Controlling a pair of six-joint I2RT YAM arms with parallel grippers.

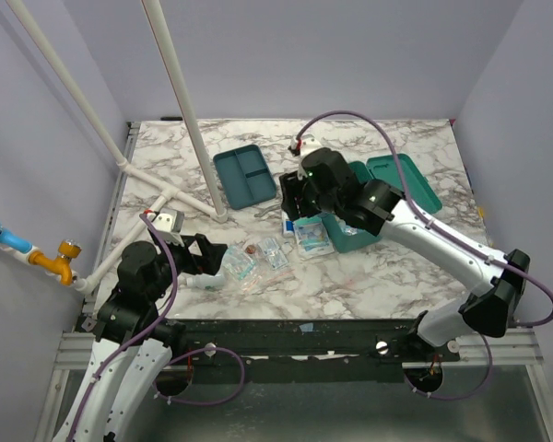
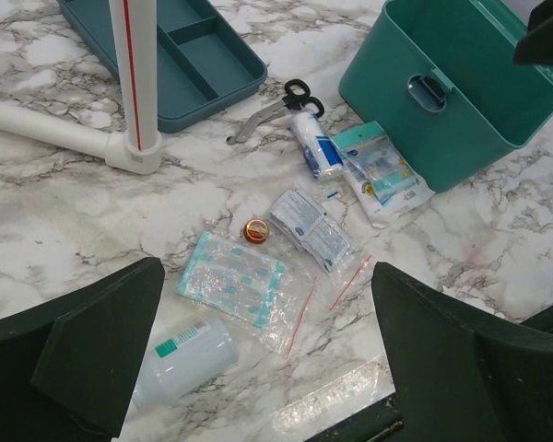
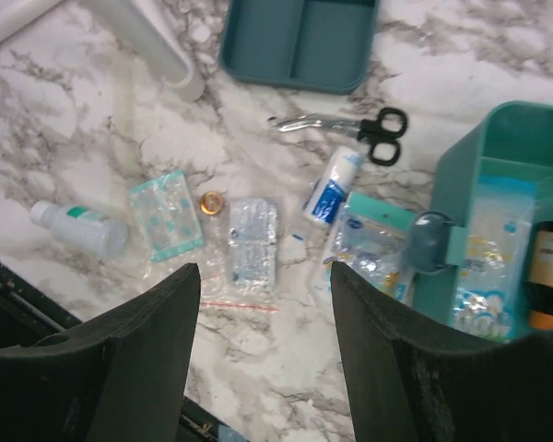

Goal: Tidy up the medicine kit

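Top view: the kit (image 1: 361, 238) sat right of centre with its lid open. My right pincer (image 1: 293, 204) hovered beside it, my left pincer (image 1: 212, 253) lower left.
Left wrist: jaws wide, empty. The pouch (image 2: 232, 276) lay nearest, with the pole (image 2: 134, 74) crowding upper left.
Right wrist: jaws part open, empty. I judged it best to descend squarely onto the tube (image 3: 332, 189), avoiding the scissors (image 3: 336, 122).
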